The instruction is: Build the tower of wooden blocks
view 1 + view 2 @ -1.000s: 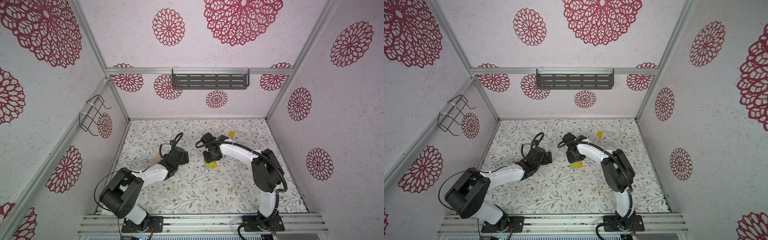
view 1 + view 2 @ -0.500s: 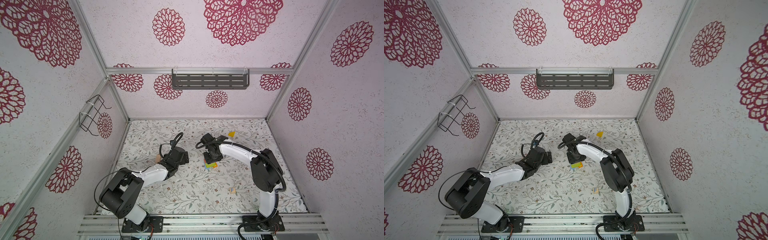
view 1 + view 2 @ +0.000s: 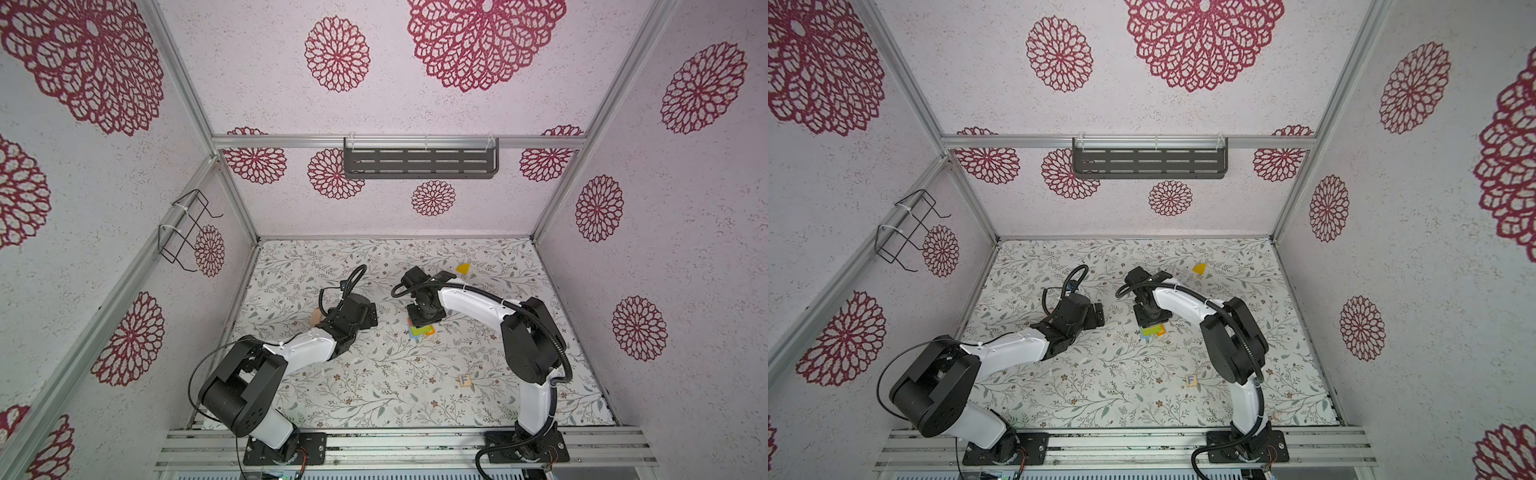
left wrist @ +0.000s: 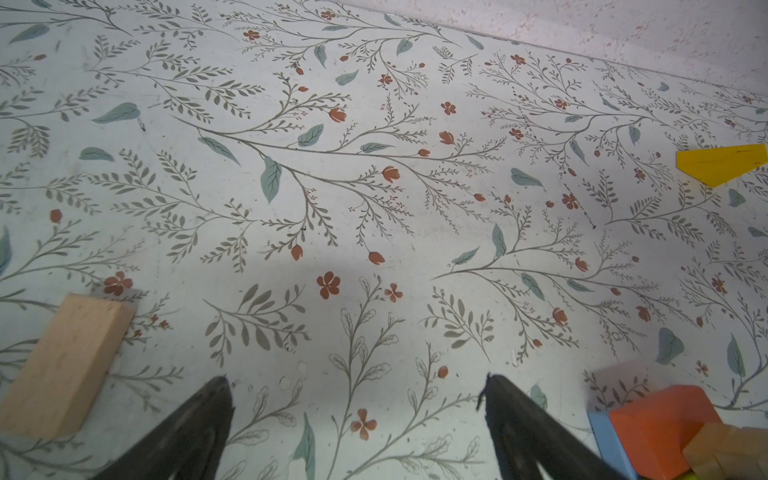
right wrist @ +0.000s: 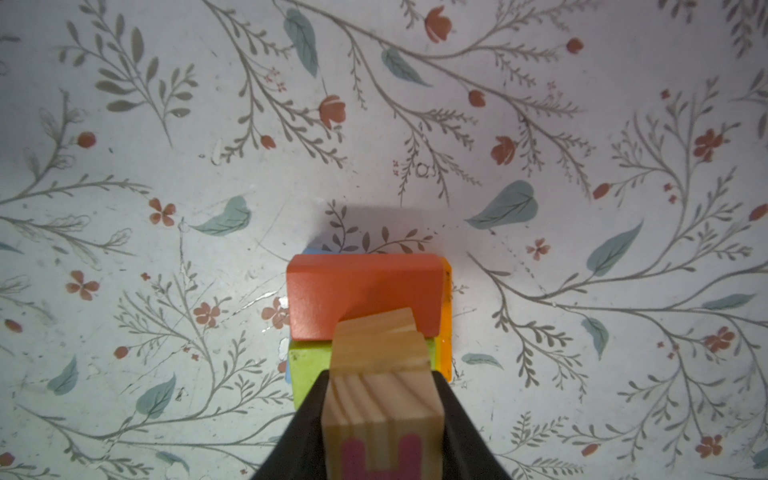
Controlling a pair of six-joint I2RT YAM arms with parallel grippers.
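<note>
Right tool (image 5: 380, 376) grips a natural-wood cube with a pink letter (image 5: 380, 419) above the wood block tower (image 5: 361, 286) mid-tabletop (image 5: 166, 124); best lowered square onto the tan block (image 5: 380, 340) and released gently; left tool (image 4: 357, 380) stands open, empty.

Both top views: high at front, looking steeply down on whole floral table (image 3: 374, 390). Wrist cams: close, angled at tabletop; both catch wood block tower (image 4: 660, 424) (image 5: 365, 291).

Jaws of left gripper (image 4: 356, 386) wide apart over floral mat (image 4: 374, 166); tan block (image 4: 62, 365), tower (image 4: 660, 419) flank it.
</note>
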